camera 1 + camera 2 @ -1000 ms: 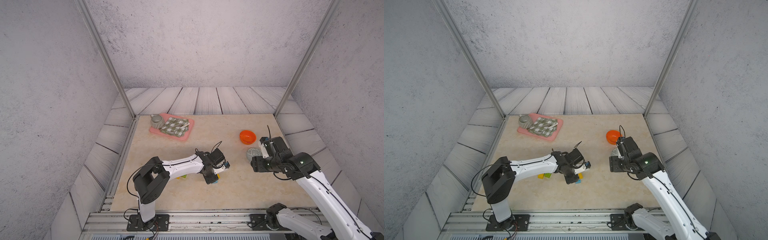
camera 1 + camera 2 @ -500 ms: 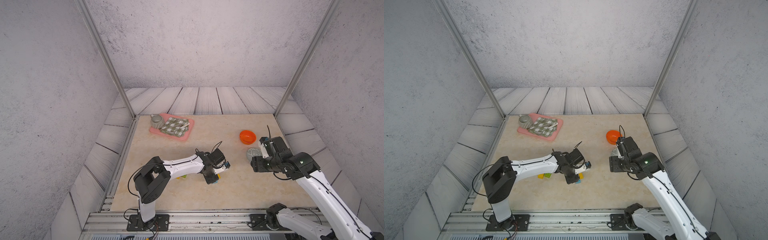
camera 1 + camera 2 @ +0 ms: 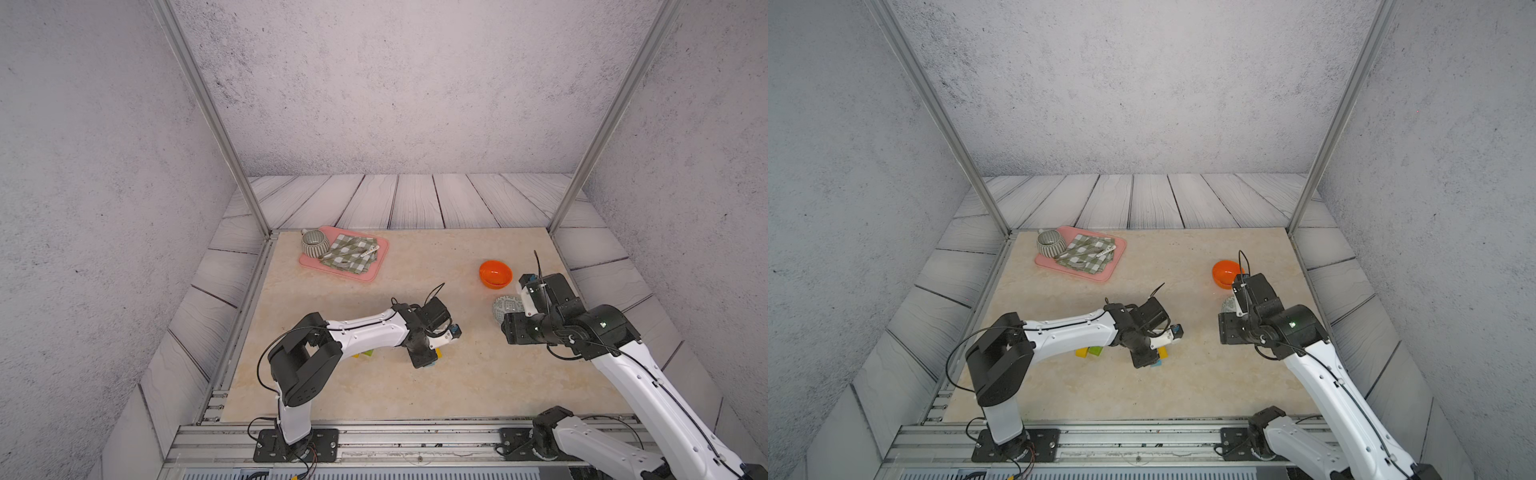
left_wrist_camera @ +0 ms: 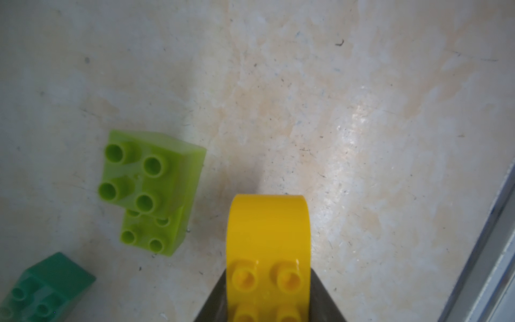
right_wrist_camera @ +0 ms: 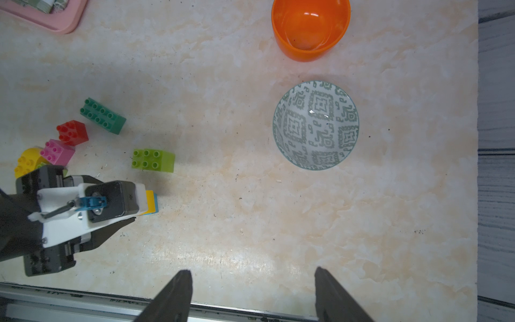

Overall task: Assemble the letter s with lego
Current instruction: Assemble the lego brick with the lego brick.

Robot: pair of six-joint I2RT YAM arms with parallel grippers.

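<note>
Your left arm (image 3: 365,332) lies low and stretched out from its base. The forearm is close to level over the surface (image 3: 415,395), and the wrist is bent so the left pincer (image 4: 268,271) points down at it. That pincer is clamped on a yellow lego brick (image 4: 267,228), with a finger on either side. In the right wrist view a blue brick (image 5: 155,206) shows just under the yellow one; you cannot tell whether the two are joined. Just beside the pincer's tips, but apart from them, sits a lime brick (image 5: 152,160). Farther off on that same side lies a dark green oblong brick (image 5: 102,115). Huddled close by the pincer's body are a red brick (image 5: 72,132), a pink brick (image 5: 57,152) and a rounded yellow brick (image 5: 26,161). Well apart from all this, ahead of the right pincer (image 5: 252,271), stands a patterned bowl (image 5: 316,125), and beyond it an orange bowl (image 5: 310,28). Your right arm (image 3: 648,386) climbs steeply from its base and carries its wrist high above the surface. Its pincer stands apart with nothing between the fingers and only bare surface beneath.
</note>
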